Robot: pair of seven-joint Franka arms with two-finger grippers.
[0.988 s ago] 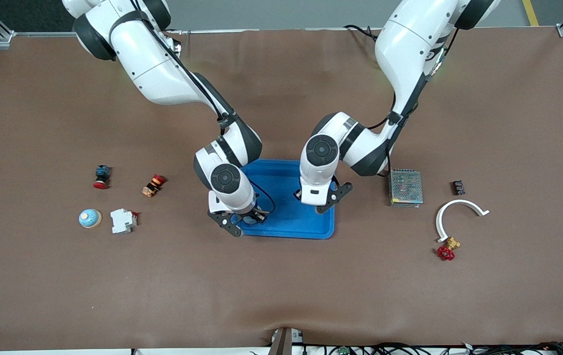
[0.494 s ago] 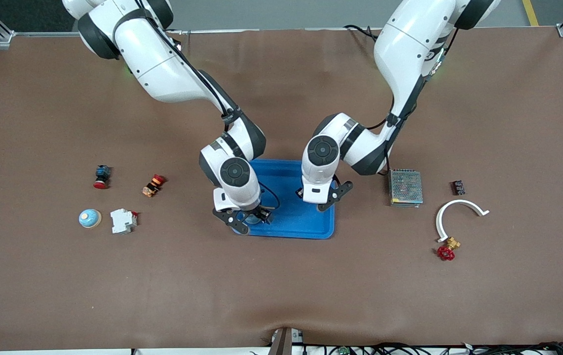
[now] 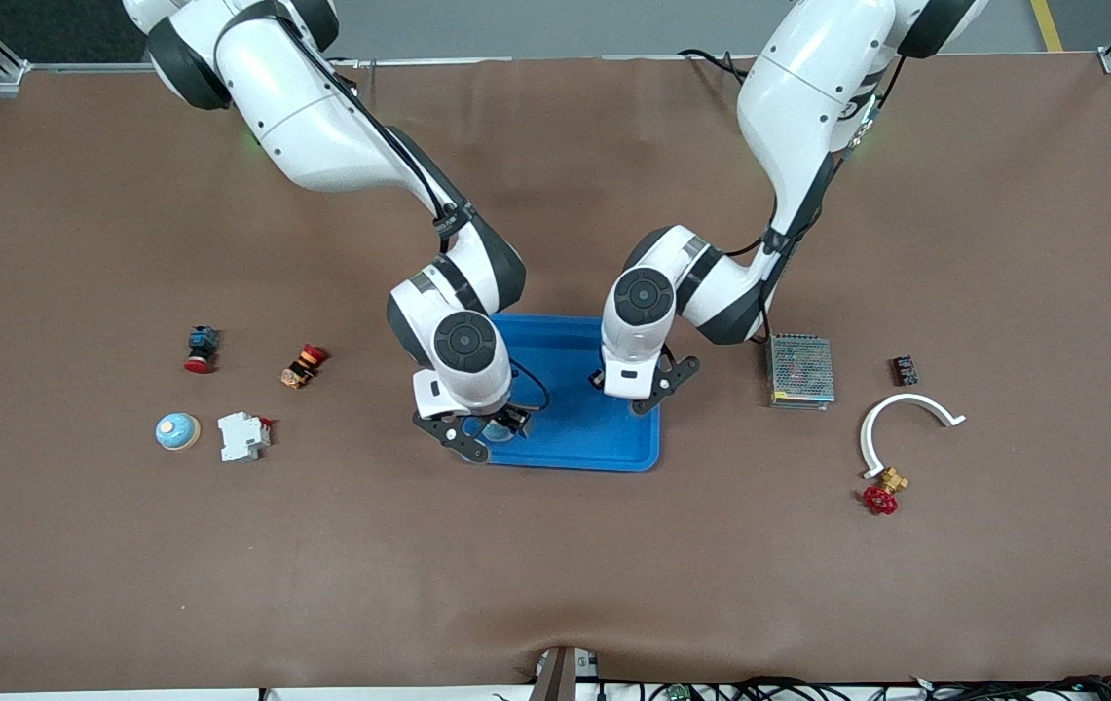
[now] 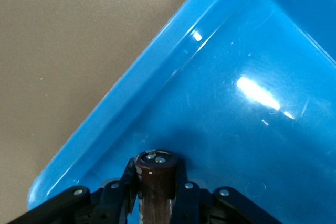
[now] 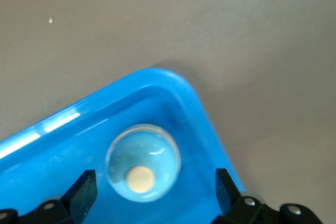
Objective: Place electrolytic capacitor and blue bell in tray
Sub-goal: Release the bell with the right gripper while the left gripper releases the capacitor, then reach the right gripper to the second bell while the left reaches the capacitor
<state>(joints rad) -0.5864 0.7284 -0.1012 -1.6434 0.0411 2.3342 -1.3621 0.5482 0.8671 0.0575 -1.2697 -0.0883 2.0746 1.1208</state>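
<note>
The bright-blue tray [image 3: 613,443] lies mid-table. A light-blue bell [image 5: 143,162] with a cream button sits inside it, in the corner nearest the front camera at the right arm's end [image 3: 499,429]. My right gripper [image 5: 154,184] hangs open over that bell, one finger on each side and both clear of it [image 3: 489,431]. My left gripper [image 4: 155,174] is shut on the electrolytic capacitor [image 4: 156,167], a dark brown cylinder with two metal terminals on its end. It holds it over the tray floor [image 4: 247,129] near the rim. In the front view the left hand [image 3: 635,394] hides the capacitor.
Toward the right arm's end lie a second blue bell [image 3: 177,431], a white breaker [image 3: 243,436], a red push button [image 3: 201,350] and an orange-red button [image 3: 303,366]. Toward the left arm's end lie a silver mesh box [image 3: 801,369], a small black part [image 3: 904,370], a white curved piece [image 3: 871,461] and a red valve [image 3: 883,494].
My right gripper carried the bell over the tray's corner and opened, so the bell now rests in the tray. The left gripper has barely moved and still holds the capacitor.
</note>
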